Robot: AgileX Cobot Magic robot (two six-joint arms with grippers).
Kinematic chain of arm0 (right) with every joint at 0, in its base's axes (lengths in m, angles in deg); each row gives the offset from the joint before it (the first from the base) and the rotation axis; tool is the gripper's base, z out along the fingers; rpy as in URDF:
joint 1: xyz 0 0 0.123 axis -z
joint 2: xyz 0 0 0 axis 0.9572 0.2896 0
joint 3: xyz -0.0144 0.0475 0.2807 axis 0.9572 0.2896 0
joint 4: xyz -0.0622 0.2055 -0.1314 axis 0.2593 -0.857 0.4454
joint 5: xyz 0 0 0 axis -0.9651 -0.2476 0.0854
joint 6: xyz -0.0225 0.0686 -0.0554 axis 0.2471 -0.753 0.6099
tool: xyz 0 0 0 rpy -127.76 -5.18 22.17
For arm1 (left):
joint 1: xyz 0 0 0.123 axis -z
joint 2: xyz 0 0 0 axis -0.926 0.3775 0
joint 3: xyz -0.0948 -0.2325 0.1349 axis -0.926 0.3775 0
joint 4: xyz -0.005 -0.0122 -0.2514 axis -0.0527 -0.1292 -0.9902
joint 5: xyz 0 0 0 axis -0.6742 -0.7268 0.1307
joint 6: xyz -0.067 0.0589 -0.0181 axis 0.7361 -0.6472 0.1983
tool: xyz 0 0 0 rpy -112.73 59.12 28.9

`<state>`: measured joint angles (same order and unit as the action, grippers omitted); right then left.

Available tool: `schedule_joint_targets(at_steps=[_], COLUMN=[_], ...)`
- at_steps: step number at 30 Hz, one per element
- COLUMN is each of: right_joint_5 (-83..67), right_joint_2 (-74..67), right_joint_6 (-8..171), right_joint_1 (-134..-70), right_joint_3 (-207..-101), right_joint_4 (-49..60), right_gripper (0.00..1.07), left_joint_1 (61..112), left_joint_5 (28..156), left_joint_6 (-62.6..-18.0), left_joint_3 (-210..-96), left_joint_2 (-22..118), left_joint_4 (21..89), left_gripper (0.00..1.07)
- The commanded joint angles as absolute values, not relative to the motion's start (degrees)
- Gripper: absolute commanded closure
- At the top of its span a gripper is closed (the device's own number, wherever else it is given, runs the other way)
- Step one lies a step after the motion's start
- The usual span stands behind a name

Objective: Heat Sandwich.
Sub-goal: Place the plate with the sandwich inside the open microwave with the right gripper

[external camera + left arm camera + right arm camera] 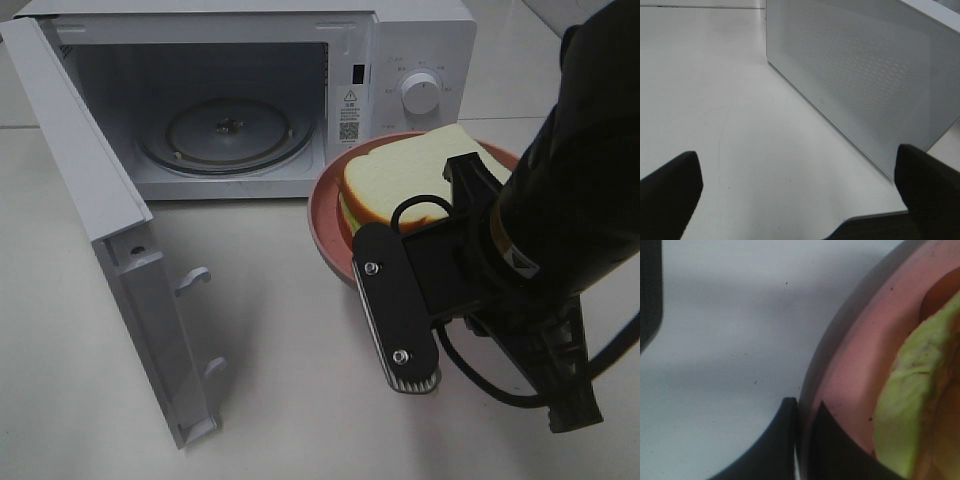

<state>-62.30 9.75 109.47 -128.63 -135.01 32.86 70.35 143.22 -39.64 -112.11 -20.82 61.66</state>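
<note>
Sandwich (400, 180): on pink plate (325, 215), at 4 o'clock from the open microwave (420, 40).
Right gripper (805, 407): seemingly clamped on the pink plate's 6 o'clock rim.
Left gripper (797, 165): jaws spread wide.

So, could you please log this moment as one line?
microwave door open | sandwich on pink plate outside | right pincer shut on rim | left pincer open
</note>
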Motion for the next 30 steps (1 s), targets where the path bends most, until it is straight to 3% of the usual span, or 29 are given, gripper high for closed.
schedule_joint_targets(at_steps=[1, 13, 30], right_joint_5=[-60.1, -51.5, -45.1], right_joint_2=[9.3, 9.3, 12.1], right_joint_6=[113.5, 135.6, 151.8], right_joint_1=[-128.1, -121.6, -118.3], right_joint_3=[-135.1, -135.1, -135.2], right_joint_4=[34.5, 28.8, 22.0], right_gripper=[1.07, 1.07, 1.07], left_joint_1=[70.5, 70.5, 70.5], left_joint_5=[142.5, 142.5, 142.5], left_joint_6=[-39.2, -39.2, -39.2], left_joint_3=[-111.9, -111.9, -111.9], left_joint_2=[-21.8, -21.8, -21.8], left_joint_4=[61.6, 61.6, 61.6], left_gripper=[0.08, 0.08, 0.08])
